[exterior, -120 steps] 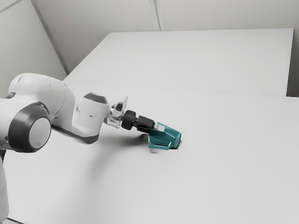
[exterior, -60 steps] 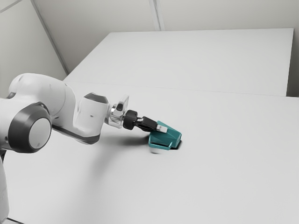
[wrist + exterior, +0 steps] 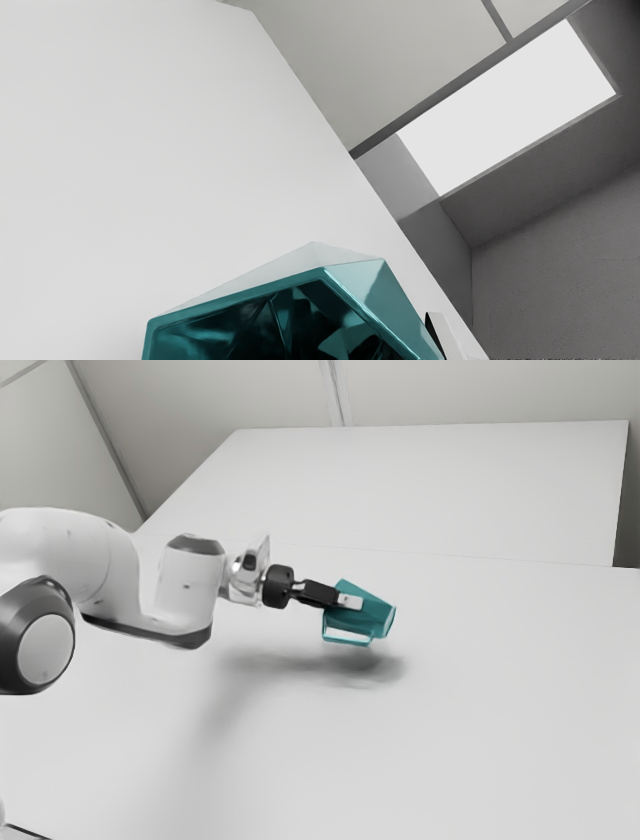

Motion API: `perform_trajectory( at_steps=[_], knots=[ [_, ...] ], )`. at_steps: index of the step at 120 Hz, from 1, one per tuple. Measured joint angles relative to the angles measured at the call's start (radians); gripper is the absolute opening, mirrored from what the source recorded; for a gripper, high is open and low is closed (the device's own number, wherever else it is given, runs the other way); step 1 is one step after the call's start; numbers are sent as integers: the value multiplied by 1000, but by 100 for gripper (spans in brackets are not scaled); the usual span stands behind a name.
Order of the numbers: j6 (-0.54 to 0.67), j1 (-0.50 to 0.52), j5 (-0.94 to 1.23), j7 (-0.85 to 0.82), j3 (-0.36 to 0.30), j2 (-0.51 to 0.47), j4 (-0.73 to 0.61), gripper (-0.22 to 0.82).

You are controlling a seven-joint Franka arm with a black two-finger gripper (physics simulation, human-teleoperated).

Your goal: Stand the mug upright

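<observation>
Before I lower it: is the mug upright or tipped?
Tipped: the mug is on its side above the table, mouth toward the arm, handle underneath.

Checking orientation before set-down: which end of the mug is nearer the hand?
The open rim: it faces the hand, and the wrist view looks into the mug. The base is the end pointing away.

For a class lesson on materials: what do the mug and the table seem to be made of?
The mug looks like glazed ceramic, perhaps metal or plastic, with a glossy finish: bright highlights line its rim. The table could be laminate or painted board, smooth and matt: it shows no mirrored reflections.
</observation>
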Motion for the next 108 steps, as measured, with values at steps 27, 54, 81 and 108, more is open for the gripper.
perform_trajectory(
  at_steps=[27, 54, 81, 108],
  knots=[
    [188, 5, 149, -30, -69, -85, -19, -18],
    [388, 34, 401, -115, -136, -172, -18, -18],
    [505, 138, 798, -281, -245, -192, 34, -18],
    [547, 142, 1121, -470, -242, -183, 43, -18]
  ],
)
